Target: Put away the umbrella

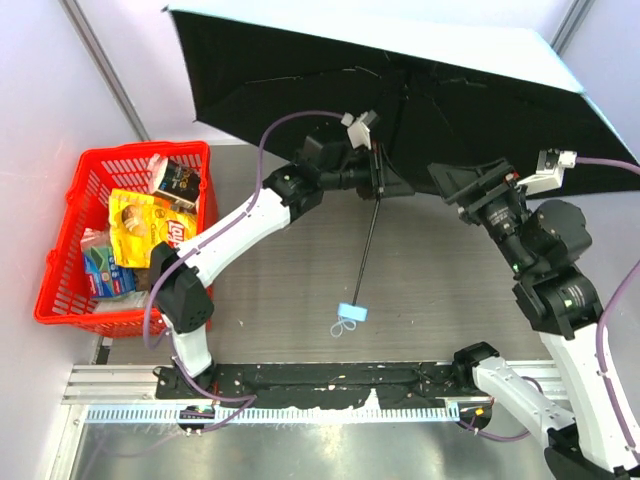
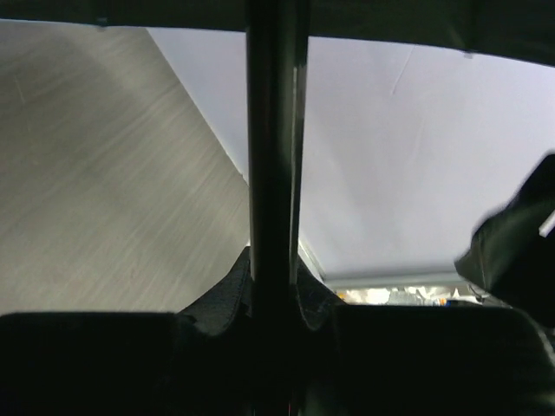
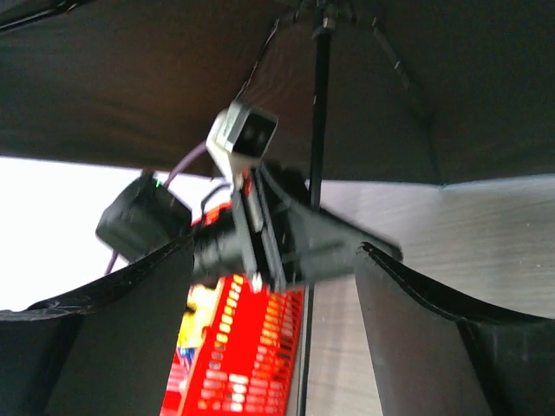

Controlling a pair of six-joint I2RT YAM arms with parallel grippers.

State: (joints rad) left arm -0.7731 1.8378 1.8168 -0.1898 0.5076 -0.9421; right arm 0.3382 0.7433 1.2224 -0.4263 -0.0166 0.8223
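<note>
A grey, wood-grained table (image 1: 440, 290) carries everything. A red basket (image 1: 62, 275) stands at its left edge.

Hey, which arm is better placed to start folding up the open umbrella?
Right, probably. The right gripper is open and free, facing the shaft under the canopy, while the left gripper is shut on that shaft, steadying the umbrella.

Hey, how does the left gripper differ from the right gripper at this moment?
The left gripper is shut on the black shaft; the right gripper is open and holds nothing. The left gripper touches the shaft; the right gripper is apart from it, pointing toward it. Both are black, two-fingered, and close by the open umbrella.
</note>
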